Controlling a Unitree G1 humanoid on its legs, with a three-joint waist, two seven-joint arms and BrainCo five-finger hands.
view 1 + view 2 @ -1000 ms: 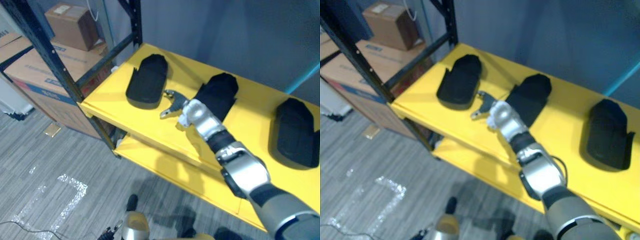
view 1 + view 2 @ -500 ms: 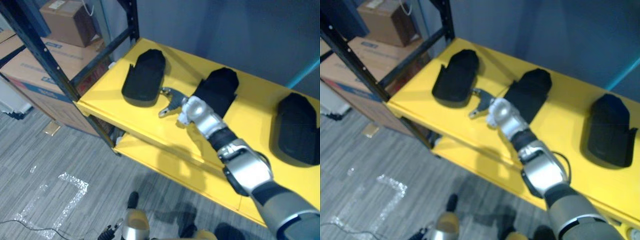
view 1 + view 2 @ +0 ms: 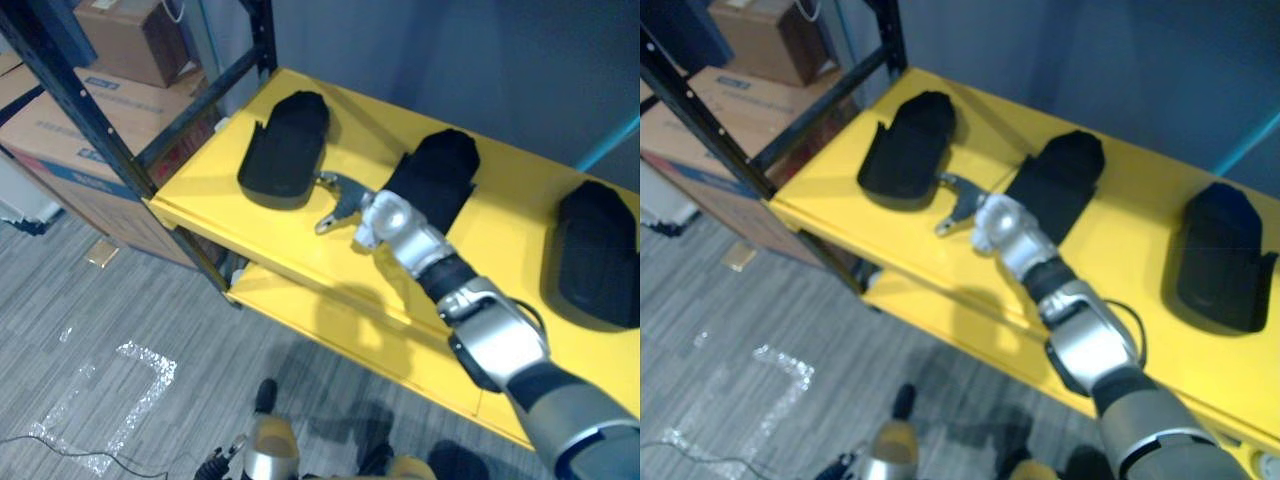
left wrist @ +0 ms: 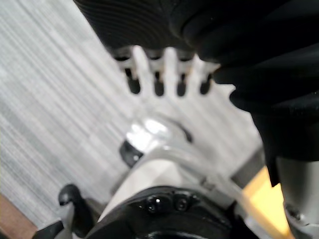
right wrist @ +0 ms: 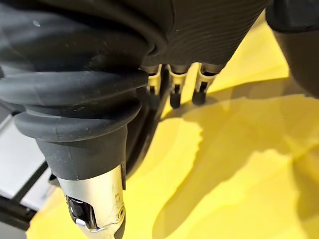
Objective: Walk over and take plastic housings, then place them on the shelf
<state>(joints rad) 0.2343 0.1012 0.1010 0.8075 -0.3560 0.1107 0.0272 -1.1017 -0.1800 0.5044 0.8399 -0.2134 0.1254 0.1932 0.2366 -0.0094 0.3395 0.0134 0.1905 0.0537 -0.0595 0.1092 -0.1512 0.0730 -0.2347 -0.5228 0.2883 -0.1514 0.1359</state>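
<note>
Yellow shelf [image 3: 505,240] bears housings [image 3: 285,150] lying depthwise, rounded ends toward the front edge; right hand [image 3: 383,220], left hand [image 4: 168,67] relaxed.

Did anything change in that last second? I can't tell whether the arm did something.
Hardly anything. The whole view slid a little, so the camera moved, not the things. The right hand stays open over the yellow shelf, between the left housing and the middle housing, holding nothing. These and the right housing lie where they were. The left hand hangs open.
</note>
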